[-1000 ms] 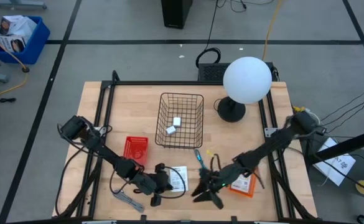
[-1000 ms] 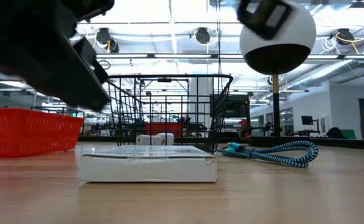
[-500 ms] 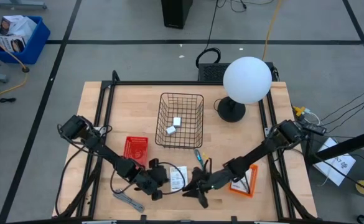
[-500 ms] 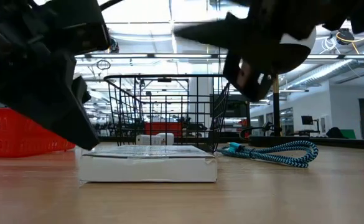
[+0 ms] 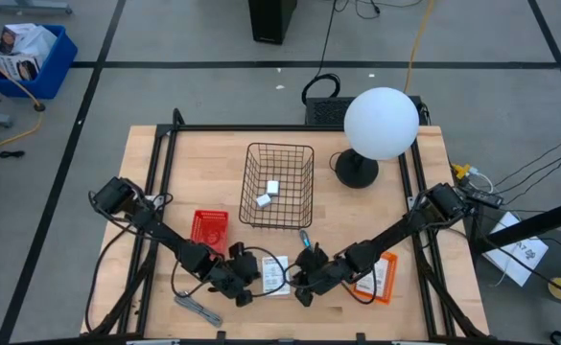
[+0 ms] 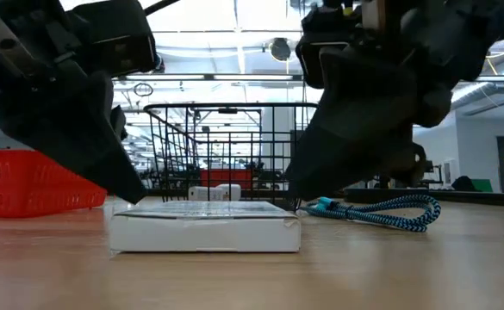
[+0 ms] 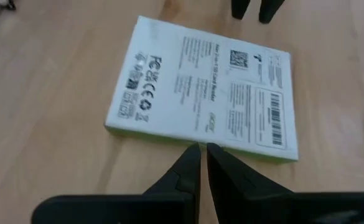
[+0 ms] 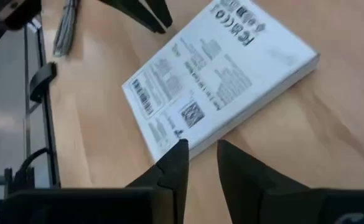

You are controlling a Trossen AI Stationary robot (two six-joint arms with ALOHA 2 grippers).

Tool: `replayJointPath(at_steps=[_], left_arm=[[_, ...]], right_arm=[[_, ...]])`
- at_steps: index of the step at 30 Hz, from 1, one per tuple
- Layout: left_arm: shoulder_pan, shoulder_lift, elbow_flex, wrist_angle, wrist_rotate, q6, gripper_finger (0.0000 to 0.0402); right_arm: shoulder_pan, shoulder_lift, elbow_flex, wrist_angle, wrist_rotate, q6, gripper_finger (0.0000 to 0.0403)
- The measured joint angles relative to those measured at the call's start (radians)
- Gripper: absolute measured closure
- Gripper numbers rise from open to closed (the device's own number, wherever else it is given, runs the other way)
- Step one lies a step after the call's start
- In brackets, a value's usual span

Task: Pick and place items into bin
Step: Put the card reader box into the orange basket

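A white printed card packet (image 5: pixel 276 275) (image 6: pixel 204 228) lies flat on the table between my two grippers. My left gripper (image 5: pixel 258 277) (image 7: pixel 203 149) is shut, with its tips at the packet's (image 7: pixel 200 87) left edge. My right gripper (image 5: pixel 295 279) (image 8: pixel 200 147) is slightly open and low at the packet's (image 8: pixel 219 81) right edge. Two little white blocks (image 5: pixel 268 194) lie in the black wire basket (image 5: pixel 278 149). A bundled grey cable lies near the front edge. The teal braided cord (image 5: pixel 306 240) lies behind the right gripper. My left gripper's shut fingertips (image 7: pixel 194 152) come slanting down from the table's left at the packet's left long edge (image 7: pixel 169 134); I cannot tell if they touch it. My right gripper's fingers (image 8: pixel 175 152) slant down from the right at the opposite edge (image 8: pixel 197 142); touching or not, I cannot tell.
A small red basket (image 5: pixel 210 230) stands left of the packet. An orange basket with a white packet (image 5: pixel 378 280) in it stands to the right. A lamp with a white globe (image 5: pixel 381 123) stands at the far right. A teal braided cord (image 6: pixel 381 211) lies behind the packet in the low view.
My right gripper has moved toward the table's back and down, from near the front edge to the packet's right edge. My left gripper has come lower at the packet's left edge. The packet has stayed where it was.
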Motion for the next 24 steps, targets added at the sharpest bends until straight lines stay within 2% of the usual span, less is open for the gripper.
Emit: replayJointPath(at_steps=[4, 7, 12, 16, 24], left_arm=[[-0.008, 0.000, 0.000, 0.066, -0.037, 0.048, 0.0369], [-0.001, 0.009, 0.001, 0.109, 0.014, 0.063, 0.0369], [0.028, 0.074, 0.004, 0.122, 0.041, 0.010, 0.0369], [0.054, 0.128, 0.006, 0.156, 0.086, -0.025, 0.0369], [0.060, 0.131, 0.005, 0.135, 0.116, -0.083, 0.0369]], right_arm=[[-0.005, 0.000, 0.000, -0.006, -0.001, 0.000, 0.0335], [-0.015, 0.000, 0.000, -0.042, -0.002, 0.001, 0.0343], [-0.025, 0.000, 0.000, -0.085, -0.022, 0.019, 0.0352], [-0.025, 0.000, -0.001, -0.050, -0.057, 0.000, 0.0352], [-0.023, 0.000, -0.002, -0.007, -0.059, -0.058, 0.0333]])
